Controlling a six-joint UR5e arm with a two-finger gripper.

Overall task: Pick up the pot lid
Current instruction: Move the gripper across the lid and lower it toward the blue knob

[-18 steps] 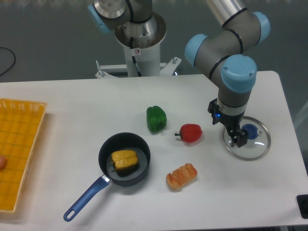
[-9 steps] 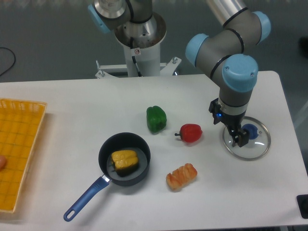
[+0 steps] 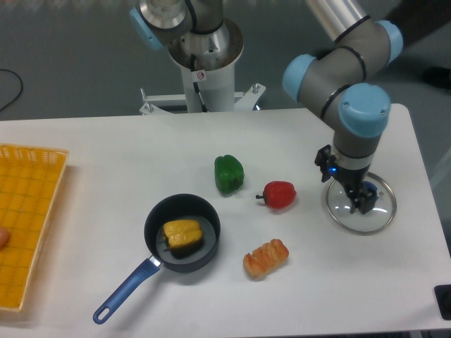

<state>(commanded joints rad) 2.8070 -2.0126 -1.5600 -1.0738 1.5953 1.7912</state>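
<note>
Blue marks the knob (image 3: pixel 381 191), raised near the middle of the pot lid (image 3: pixel 356 222), which lies flat on the white table (image 3: pixel 317 296), towards the right edge of the view. The gripper (image 3: pixel 347 185) is above and over the lid's upper-left part as seen here; its two fingers stand spread, one towards the upper left, one towards the lower right, with nothing evident between them. The relation that matters is gripper to knob: the knob appears just to the right of the tips, partly hidden behind the lower-right finger — their height above it cannot be judged from this single view.

The lid is round and offers no long axis; the knob, also roundish as far as it shows, seems to set little demand on wrist angle. The next move probably calls for a shift to the view's right, then a descent with one finger on either side of the knob. Were the descent made without that shift, the nearer finger might land on the knob or the lid — a likely cause of sliding or tilting.
</note>
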